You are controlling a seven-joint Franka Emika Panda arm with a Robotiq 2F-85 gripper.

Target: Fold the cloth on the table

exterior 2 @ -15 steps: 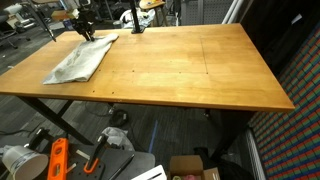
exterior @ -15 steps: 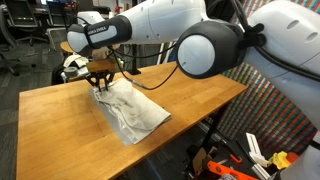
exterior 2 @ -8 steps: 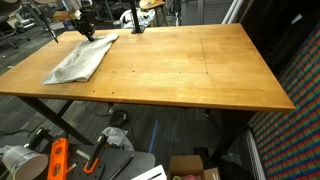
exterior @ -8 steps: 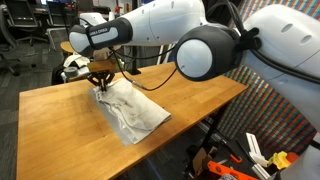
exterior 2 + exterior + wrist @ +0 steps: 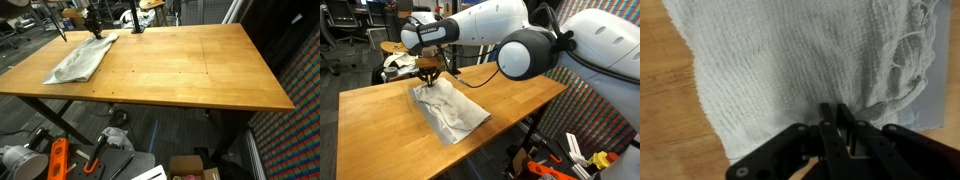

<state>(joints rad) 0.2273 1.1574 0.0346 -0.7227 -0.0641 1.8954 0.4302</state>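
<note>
A crumpled grey-white cloth (image 5: pixel 450 112) lies on the wooden table (image 5: pixel 380 125), near its far edge; it also shows in an exterior view (image 5: pixel 80 60). My gripper (image 5: pixel 430 76) is at the cloth's far corner in both exterior views (image 5: pixel 97 30). In the wrist view the black fingers (image 5: pixel 829 120) are pressed together at the near edge of the cloth (image 5: pixel 790 60), and no fold of the weave is pinched between them. The spot beneath them is hidden by the fingers.
The table's front edge and bare wood (image 5: pixel 190 70) stretch beside the cloth. Chairs and clutter (image 5: pixel 392 62) stand behind the table. Tools and boxes (image 5: pixel 60 158) lie beside it.
My gripper has moved a little sideways along the cloth's far corner and the corner has stayed as it was. The rest of the cloth has not moved.
</note>
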